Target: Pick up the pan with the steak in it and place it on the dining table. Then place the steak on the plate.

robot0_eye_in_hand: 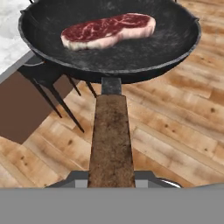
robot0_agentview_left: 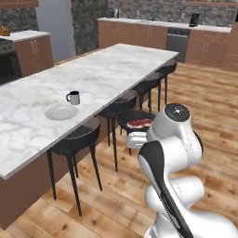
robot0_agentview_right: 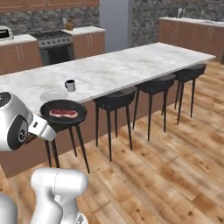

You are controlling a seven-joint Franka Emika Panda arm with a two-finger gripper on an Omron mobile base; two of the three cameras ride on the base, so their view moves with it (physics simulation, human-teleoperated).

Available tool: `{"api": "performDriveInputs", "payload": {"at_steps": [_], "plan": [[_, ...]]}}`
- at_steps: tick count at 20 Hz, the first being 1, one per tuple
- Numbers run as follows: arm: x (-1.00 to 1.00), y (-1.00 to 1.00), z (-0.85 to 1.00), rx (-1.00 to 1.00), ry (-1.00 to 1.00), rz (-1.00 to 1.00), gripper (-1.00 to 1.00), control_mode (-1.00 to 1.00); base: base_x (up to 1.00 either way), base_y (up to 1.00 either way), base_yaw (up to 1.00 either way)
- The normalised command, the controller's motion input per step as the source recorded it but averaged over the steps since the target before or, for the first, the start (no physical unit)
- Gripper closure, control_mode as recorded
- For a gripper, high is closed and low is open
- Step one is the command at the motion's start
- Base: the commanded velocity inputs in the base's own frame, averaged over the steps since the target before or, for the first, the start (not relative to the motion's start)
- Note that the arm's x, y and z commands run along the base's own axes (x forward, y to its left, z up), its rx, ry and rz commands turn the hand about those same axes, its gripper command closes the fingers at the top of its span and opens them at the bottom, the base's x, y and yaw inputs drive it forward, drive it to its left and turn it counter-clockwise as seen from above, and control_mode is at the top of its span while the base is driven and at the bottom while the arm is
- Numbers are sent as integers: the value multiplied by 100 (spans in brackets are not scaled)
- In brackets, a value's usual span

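Note:
My gripper (robot0_eye_in_hand: 111, 180) is shut on the brown wooden handle (robot0_eye_in_hand: 110, 135) of the black pan (robot0_eye_in_hand: 168, 43), which it holds level in the air. The red steak (robot0_eye_in_hand: 107, 29) lies flat inside the pan. In the left base view the pan (robot0_agentview_left: 126, 116) with the steak (robot0_agentview_left: 139, 123) hangs beside the dining table (robot0_agentview_left: 116, 69), above the stools. The right base view has the pan (robot0_agentview_right: 65, 106) and steak (robot0_agentview_right: 63, 113) just in front of the dining table's (robot0_agentview_right: 127, 65) near edge. The white plate (robot0_agentview_left: 61, 112) (robot0_agentview_right: 52, 96) rests on the marble top, close to the pan.
A small grey mug (robot0_agentview_left: 73, 97) (robot0_agentview_right: 70, 85) stands just behind the plate. Several black stools (robot0_agentview_left: 76, 137) (robot0_agentview_right: 114, 98) line the table's near side, one right under the pan. Wood floor lies open to the right. Kitchen counters (robot0_agentview_left: 153, 23) and a stove (robot0_agentview_right: 54, 41) run along the far walls.

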Motion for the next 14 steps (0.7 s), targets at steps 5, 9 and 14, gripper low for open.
{"api": "performDriveInputs", "payload": {"at_steps": [5,9,14], "plan": [[0,0,0,0,0,0,100,100,-2,0,49],[0,0,0,0,0,0,100,100,-3,0,49],[0,0,0,0,0,0,100,100,-3,0,49]]}}
